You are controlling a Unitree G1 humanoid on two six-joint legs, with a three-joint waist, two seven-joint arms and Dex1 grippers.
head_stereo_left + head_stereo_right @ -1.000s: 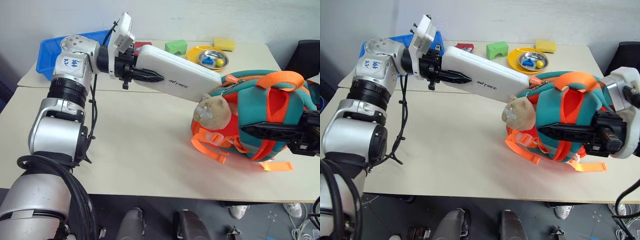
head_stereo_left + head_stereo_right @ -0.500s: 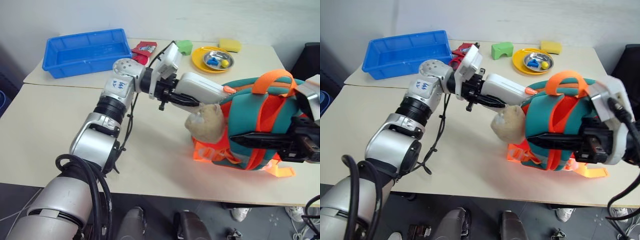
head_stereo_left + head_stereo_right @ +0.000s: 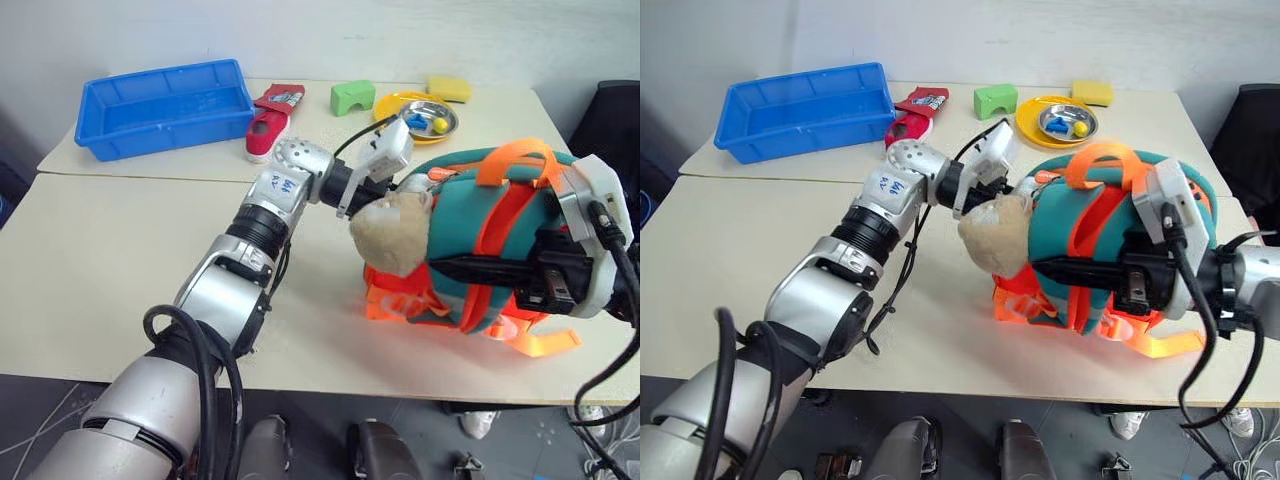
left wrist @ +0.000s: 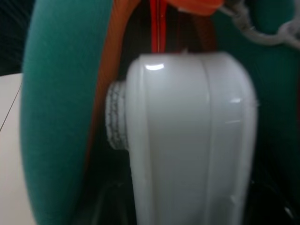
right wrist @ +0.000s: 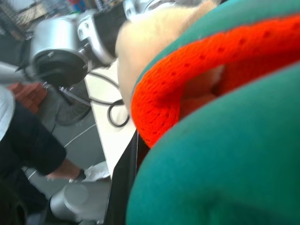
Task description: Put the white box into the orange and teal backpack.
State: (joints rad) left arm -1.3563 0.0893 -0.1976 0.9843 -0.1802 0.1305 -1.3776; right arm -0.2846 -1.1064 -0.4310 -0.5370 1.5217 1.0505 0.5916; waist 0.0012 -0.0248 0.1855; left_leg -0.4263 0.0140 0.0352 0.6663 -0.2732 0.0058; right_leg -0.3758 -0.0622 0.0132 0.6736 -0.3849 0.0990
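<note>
We see the white box (image 4: pixel 187 140) deep inside the orange and teal backpack (image 3: pixel 470 230). The left gripper (image 3: pixel 395 185) is hidden, so we cannot tell its state; the right gripper (image 3: pixel 470 268) is clamped on the backpack.

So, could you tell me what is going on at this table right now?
The robot is packing a white box into the orange and teal backpack on the table. The left pincer is at the bag's opening with the box mostly inside. The right pincer, shut, grips the bag's side to steady it.

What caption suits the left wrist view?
White box sliding into the backpack opening.
</note>
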